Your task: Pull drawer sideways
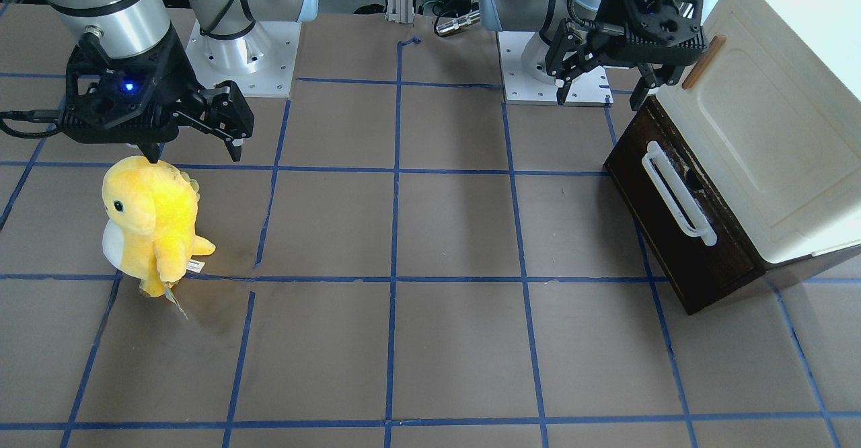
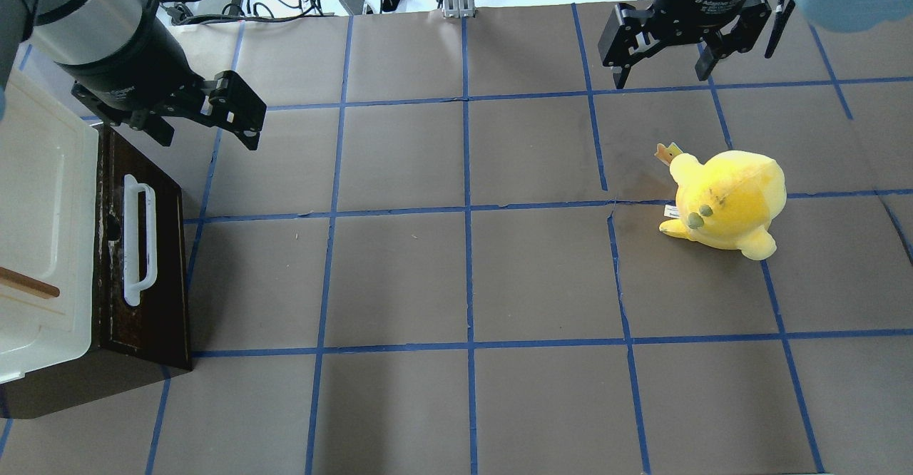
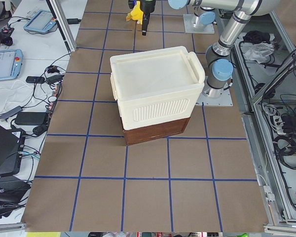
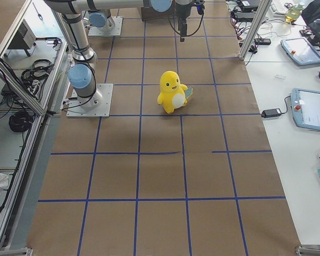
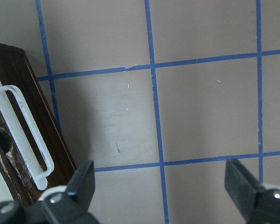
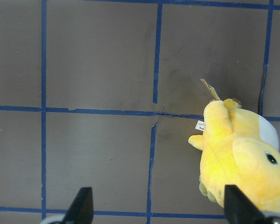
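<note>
The dark brown drawer with a long white bar handle sits under a cream cabinet well in from the table's edge. It also shows in the overhead view and the left wrist view. Its inside is hidden. My left gripper is open and empty. It hovers above the table just off one end of the drawer front, clear of the handle. My right gripper is open and empty on the other side of the table, above a yellow plush toy.
The cream panelled cabinet with a small wooden handle stands on top of the drawer. A yellow plush toy stands below my right gripper. The brown table carries a grid of blue tape.
</note>
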`<move>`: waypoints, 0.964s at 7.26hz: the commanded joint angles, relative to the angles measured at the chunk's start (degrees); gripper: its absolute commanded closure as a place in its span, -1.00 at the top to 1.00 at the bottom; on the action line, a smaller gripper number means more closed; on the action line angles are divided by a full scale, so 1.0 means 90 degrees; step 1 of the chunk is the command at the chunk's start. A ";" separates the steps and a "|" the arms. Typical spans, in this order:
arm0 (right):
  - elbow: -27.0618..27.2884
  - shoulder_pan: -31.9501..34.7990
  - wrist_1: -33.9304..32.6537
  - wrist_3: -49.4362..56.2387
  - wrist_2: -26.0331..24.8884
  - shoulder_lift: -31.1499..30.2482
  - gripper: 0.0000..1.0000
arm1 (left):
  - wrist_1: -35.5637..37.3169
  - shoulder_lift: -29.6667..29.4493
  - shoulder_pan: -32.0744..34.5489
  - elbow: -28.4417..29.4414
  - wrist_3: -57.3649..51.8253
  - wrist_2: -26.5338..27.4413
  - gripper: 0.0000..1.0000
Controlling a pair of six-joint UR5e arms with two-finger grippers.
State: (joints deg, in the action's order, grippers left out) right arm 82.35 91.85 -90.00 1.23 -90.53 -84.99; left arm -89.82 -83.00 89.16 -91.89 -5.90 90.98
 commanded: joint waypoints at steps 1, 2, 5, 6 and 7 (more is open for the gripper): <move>0.0000 0.0000 0.0000 0.0000 0.0000 0.0000 1.00 | 0.0000 0.0003 -0.0139 -0.0005 -0.0008 -0.0011 1.00; 0.0000 0.0000 0.0000 0.0000 0.0000 0.0000 1.00 | 0.0000 0.0003 -0.0131 -0.0005 0.0001 -0.0011 1.00; 0.0000 0.0000 0.0000 0.0000 0.0000 0.0000 1.00 | -0.0097 -0.0055 -0.0092 0.0044 0.0283 0.0027 1.00; 0.0000 0.0000 0.0000 0.0000 0.0000 0.0000 1.00 | -0.0040 -0.0171 -0.0092 0.0083 0.0314 0.0067 1.00; 0.0000 0.0000 0.0000 0.0000 0.0000 0.0000 1.00 | -0.0030 -0.0259 -0.0092 0.0083 0.0333 0.0299 1.00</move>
State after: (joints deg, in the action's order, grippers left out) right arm 82.35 91.84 -90.00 1.23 -90.53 -84.99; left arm -90.24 -84.33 88.31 -91.30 -3.37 91.89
